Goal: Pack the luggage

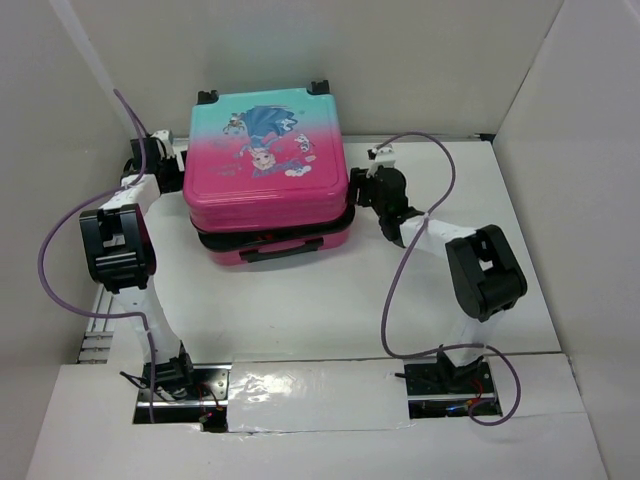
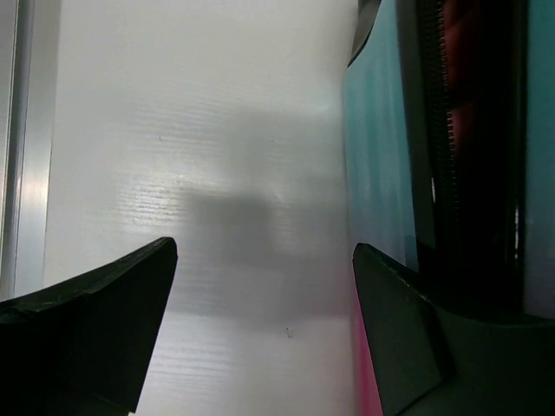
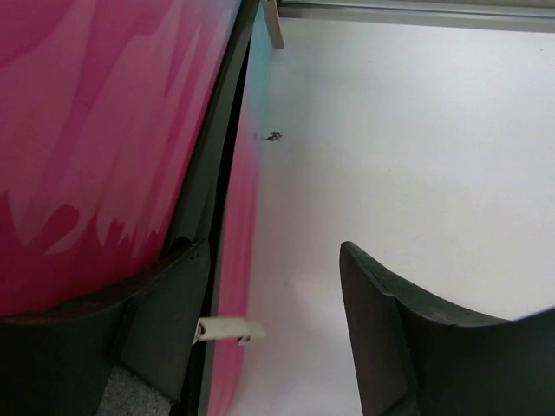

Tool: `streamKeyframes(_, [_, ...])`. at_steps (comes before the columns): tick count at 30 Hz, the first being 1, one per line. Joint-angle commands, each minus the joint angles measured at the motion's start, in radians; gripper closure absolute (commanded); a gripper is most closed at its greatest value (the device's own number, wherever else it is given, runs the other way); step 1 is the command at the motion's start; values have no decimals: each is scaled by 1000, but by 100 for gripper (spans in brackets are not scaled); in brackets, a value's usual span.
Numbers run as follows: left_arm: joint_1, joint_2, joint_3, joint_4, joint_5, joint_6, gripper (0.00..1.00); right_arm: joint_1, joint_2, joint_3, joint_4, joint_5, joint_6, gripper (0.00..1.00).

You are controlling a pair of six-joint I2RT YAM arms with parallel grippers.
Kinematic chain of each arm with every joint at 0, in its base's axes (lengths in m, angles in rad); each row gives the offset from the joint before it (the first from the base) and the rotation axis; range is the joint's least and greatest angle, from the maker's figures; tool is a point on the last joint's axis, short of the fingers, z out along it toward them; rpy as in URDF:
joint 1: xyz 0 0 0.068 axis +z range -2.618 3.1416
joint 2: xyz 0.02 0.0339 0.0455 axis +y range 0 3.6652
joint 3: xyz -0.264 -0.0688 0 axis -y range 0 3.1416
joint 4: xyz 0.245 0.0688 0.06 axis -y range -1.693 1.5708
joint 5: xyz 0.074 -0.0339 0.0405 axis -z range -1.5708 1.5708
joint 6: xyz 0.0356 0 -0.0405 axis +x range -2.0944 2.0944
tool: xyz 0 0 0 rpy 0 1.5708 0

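The luggage (image 1: 265, 160) lies flat at the back left of the table, its pink-to-teal printed lid lowered over the magenta lower half, with a dark gap at the seam. The black handle (image 1: 280, 252) faces me. My left gripper (image 1: 165, 150) is open and empty at the case's left side; in the left wrist view (image 2: 264, 260) its right finger lies next to the teal shell (image 2: 377, 147). My right gripper (image 1: 365, 180) is open at the case's right side; in the right wrist view (image 3: 273, 260) its left finger rests against the seam of the pink shell (image 3: 95, 130), by a small white tab (image 3: 230, 329).
White walls (image 1: 560, 120) close in the table on the left, back and right. Purple cables (image 1: 400, 290) loop from both arms. A metal rail (image 1: 95, 335) runs along the left edge. Black wheels (image 1: 318, 88) sit at the case's far edge.
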Motion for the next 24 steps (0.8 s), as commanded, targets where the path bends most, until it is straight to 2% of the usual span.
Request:
streamKeyframes(1, [-164, -1, 11, 82, 307, 5, 4, 173, -34, -117, -52, -186, -5, 31])
streamKeyframes(5, [-192, -1, 33, 91, 341, 50, 4, 234, -82, -166, -32, -196, 6, 31])
streamKeyframes(11, [-264, 59, 145, 50, 371, 90, 4, 345, -104, -220, -12, -196, 48, 34])
streamKeyframes(14, [-288, 70, 169, 40, 350, 90, 4, 388, -140, -220, -53, -133, 57, 34])
streamKeyframes(18, [-279, 25, 106, 59, 293, 64, 4, 386, -257, -186, -260, 19, 98, 30])
streamKeyframes(19, [-264, 4, 37, 77, 293, 52, 4, 351, -284, -166, -317, 56, 114, 28])
streamKeyframes(21, [-227, -85, -60, 181, 302, 0, 4, 314, -340, -50, -450, 146, 156, 24])
streamKeyframes(22, [-213, -114, -148, 218, 303, -14, 4, 284, -340, 2, -597, 194, 178, 22])
streamKeyframes(24, [-172, -170, -193, 261, 290, -39, 4, 251, -349, 140, -716, 310, 206, 20])
